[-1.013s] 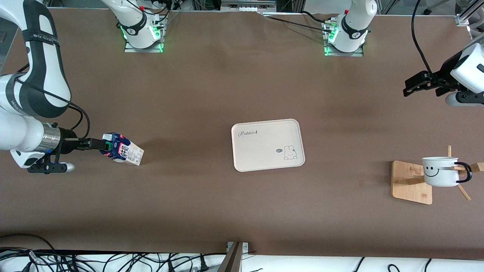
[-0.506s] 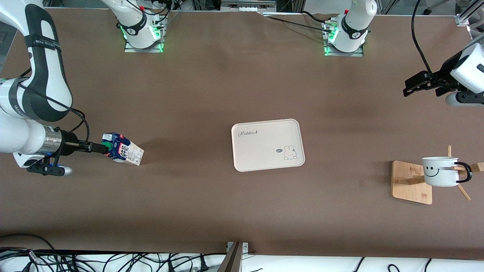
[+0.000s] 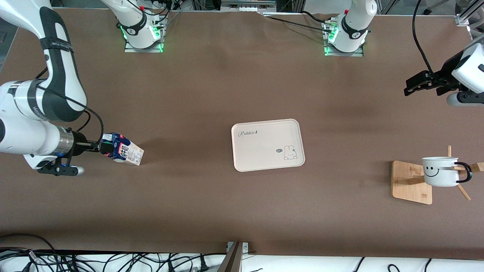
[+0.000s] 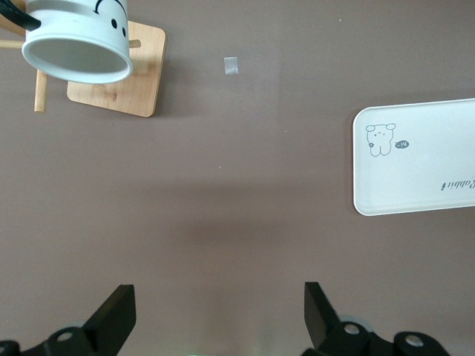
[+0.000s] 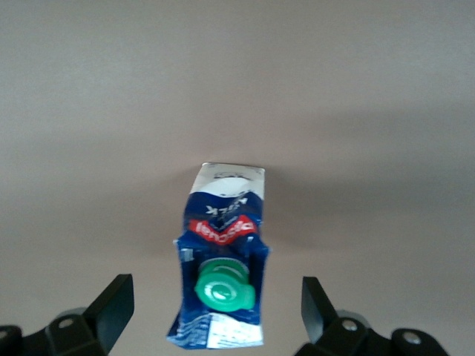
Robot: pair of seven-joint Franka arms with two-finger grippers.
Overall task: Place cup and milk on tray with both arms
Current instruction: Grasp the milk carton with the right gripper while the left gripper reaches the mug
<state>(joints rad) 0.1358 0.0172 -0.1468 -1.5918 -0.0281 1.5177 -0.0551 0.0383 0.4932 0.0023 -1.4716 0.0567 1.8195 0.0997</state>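
The right claw (image 3: 103, 147) hung wide open at mid-height by the frame's edge at the right arm's end of the table, one finger on each side of the milk's (image 3: 124, 151) gabled top. The carton seemed to stand upright, its long axis running straight down from the claw, so a short drop and a squeeze looked enough. The tray (image 3: 267, 144) sat at the frame's centre with bare table between. The left claw (image 3: 410, 85) waited open, high at the opposite edge, well apart from the cup (image 3: 439, 172) hanging on its wooden rack (image 3: 410, 183) lower in the frame.
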